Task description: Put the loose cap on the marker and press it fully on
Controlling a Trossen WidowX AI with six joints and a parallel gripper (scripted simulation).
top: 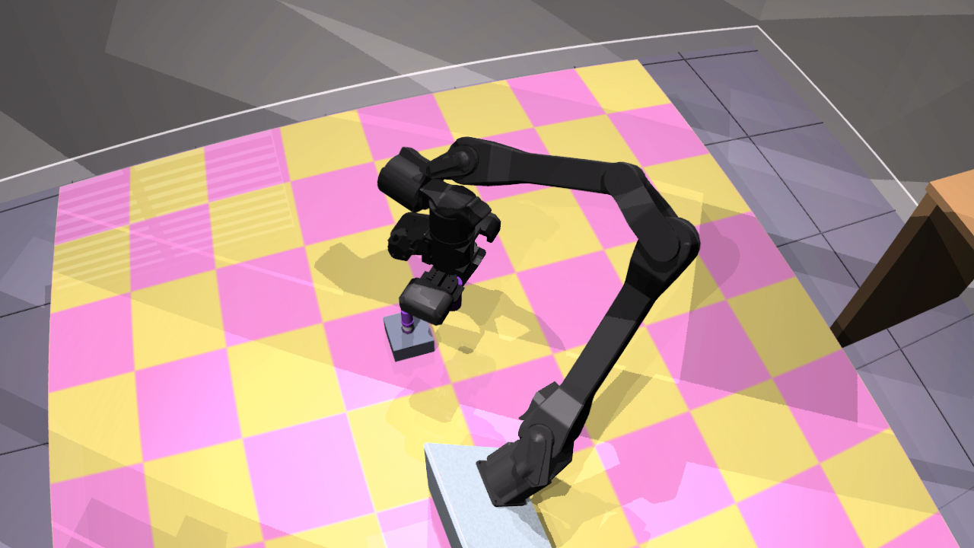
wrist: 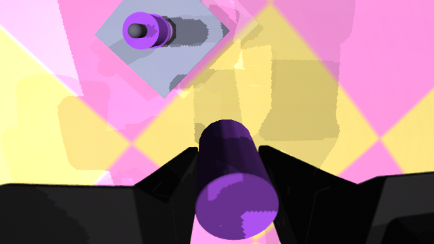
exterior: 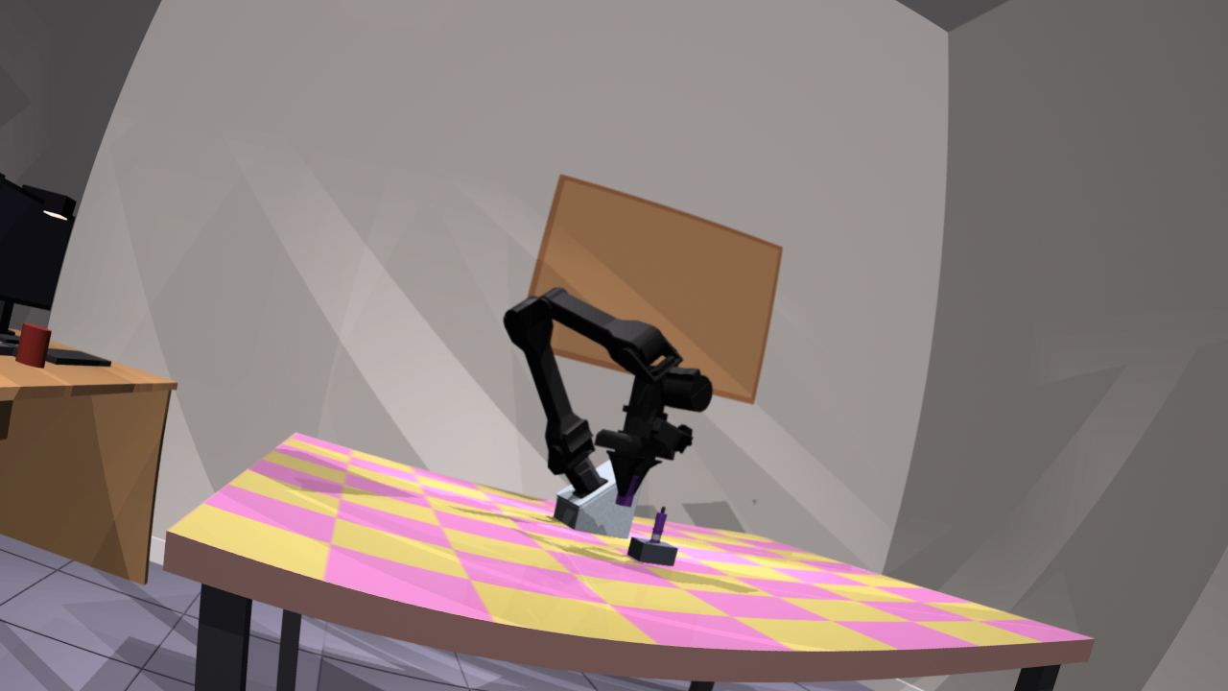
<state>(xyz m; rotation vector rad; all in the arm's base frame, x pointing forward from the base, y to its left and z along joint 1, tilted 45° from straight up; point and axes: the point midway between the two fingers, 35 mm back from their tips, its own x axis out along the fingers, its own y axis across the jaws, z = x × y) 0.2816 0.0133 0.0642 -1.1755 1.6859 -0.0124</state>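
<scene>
The end effector (wrist: 230, 159) pinches the purple cap (wrist: 234, 183) at the bottom centre of the wrist view, raised off the checkered counter (exterior: 412, 559). The marker (wrist: 144, 30) stands upright in the grey holder block (wrist: 183, 61) at upper left, apart from the cap, which seems slightly tilted, though this angle is poor.

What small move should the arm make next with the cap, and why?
Probably shift sideways until the cap sits directly over the marker, staying high. The gripper is shut on the cap, lifted off the table, but in the wrist view the marker in its holder block lies off to the upper left, not yet in line.
</scene>
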